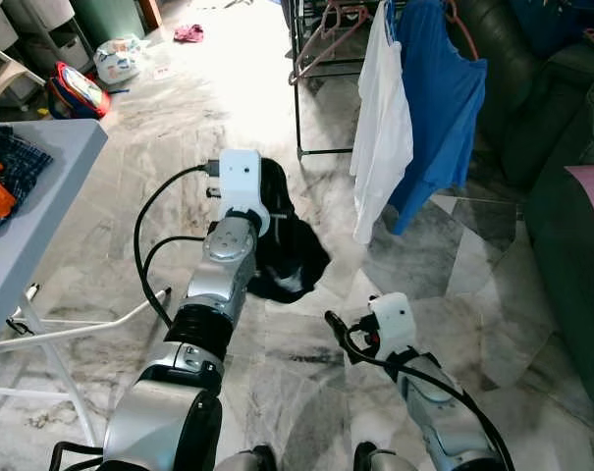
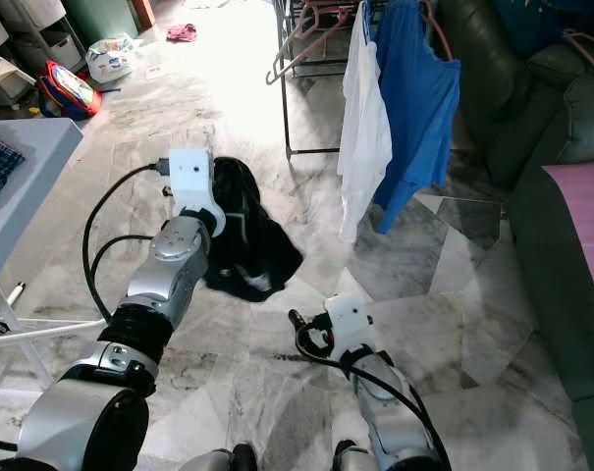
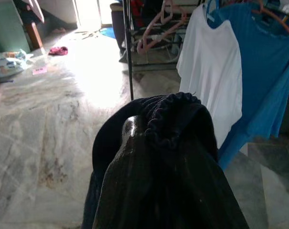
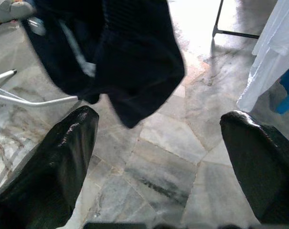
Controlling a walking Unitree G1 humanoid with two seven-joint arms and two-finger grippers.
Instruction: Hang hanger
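I can't see my left gripper's (image 3: 154,157) fingertips under the dark garment (image 1: 282,245) draped over them, can't tell whether a hanger sits inside it, and the clothes rack (image 1: 301,88) is cut off by the top edge.

Cloth, polished stone and glossy black fingers

A dark knitted garment (image 3: 177,119) draped matt over the left gripper (image 3: 154,181); beyond its jaws hung smooth white (image 3: 211,71) and blue (image 3: 259,76) cloth shirts. Below the right gripper (image 4: 158,157) lay glossy marble floor (image 4: 168,176).
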